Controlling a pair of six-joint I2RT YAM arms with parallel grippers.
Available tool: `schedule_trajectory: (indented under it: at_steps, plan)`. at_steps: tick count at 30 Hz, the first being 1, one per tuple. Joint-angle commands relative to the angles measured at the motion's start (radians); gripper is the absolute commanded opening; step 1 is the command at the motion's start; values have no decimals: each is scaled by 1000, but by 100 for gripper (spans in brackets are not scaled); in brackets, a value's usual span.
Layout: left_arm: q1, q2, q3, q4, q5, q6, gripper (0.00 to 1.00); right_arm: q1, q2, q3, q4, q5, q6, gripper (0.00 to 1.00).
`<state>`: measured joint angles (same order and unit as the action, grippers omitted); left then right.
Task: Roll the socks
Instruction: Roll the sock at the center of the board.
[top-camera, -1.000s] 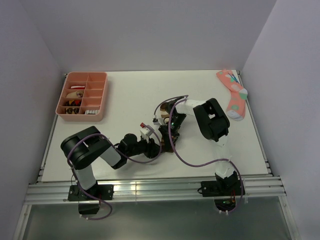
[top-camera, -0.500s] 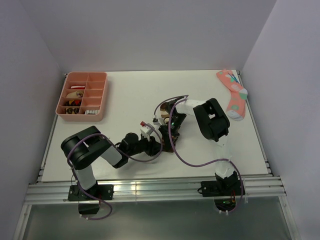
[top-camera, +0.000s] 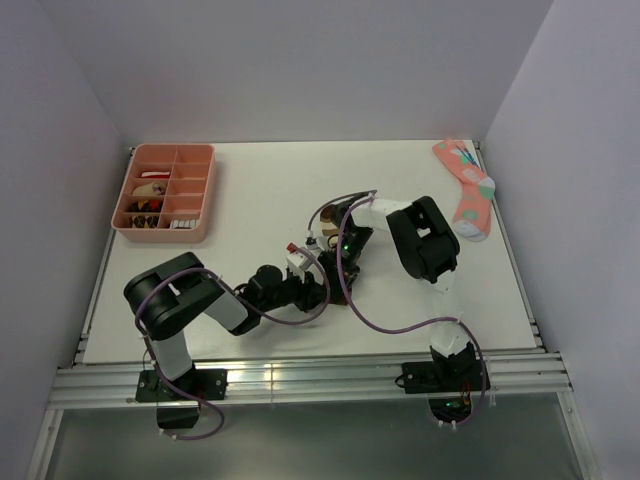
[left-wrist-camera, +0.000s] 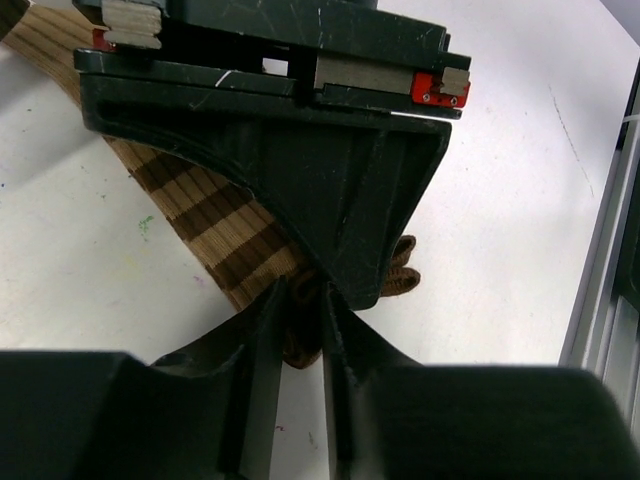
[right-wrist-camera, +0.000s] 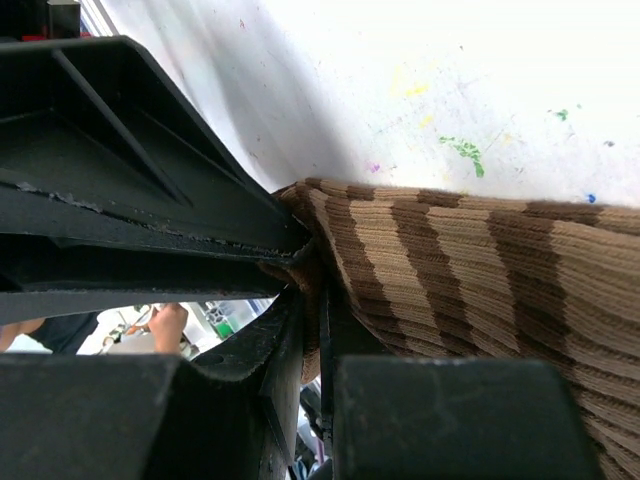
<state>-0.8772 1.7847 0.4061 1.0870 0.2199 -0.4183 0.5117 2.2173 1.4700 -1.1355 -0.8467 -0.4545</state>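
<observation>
— Left wrist view: how is the left gripper (left-wrist-camera: 300, 335) set?
— Its fingers (left-wrist-camera: 262, 390) are drawn nearly together, and a bunched fold at the end of the brown-and-tan striped sock (left-wrist-camera: 220, 222) is pinched in the narrow gap between them. The rest of the sock is laid flat on the white table (left-wrist-camera: 90, 270), running toward the upper left of that view.
— And the right gripper (right-wrist-camera: 312, 300)?
— On the right wrist view its fingers are pressed together on the sock's edge, which is gathered up into them. The left gripper's black body is seen just beside.
— Where is the sock placed on the table?
— From the top external view both grippers are met tip to tip near the middle of the table, a little toward the near edge. The sock is mostly hidden under them.
— What else is carried there?
— A pink dotted sock (top-camera: 465, 190) is laid at the far right corner. A salmon compartment tray (top-camera: 165, 192) is set by the far left corner. Both are well apart from the grippers.
</observation>
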Motion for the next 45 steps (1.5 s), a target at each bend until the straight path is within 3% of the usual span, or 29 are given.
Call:
schedule_trajectory:
  at_steps: [1, 7, 11, 16, 21, 28, 45]
  plan:
    - [-9, 18, 20, 25, -2, 21, 25, -7, 19, 32, -29, -8, -12, 13]
    - [-13, 39, -1, 57, -8, -3, 14, -7, 18, 35, -15, -5, 10, 13]
    - [-14, 48, -3, 57, -11, -33, 0, -7, 1, 27, 26, 11, 37, 16]
    - [-22, 22, 7, -35, -66, -89, 0, -7, -47, -13, 101, 69, 105, 36]
    - [-45, -5, 66, -223, -158, -119, 0, -9, -116, -46, 181, 139, 175, 41]
    - [-52, -39, 138, -443, -215, -165, 0, -25, -248, -100, 263, 230, 221, 45]
    - [-19, -139, 281, -868, -176, -223, 0, -114, -467, -243, 433, 299, 298, 43]
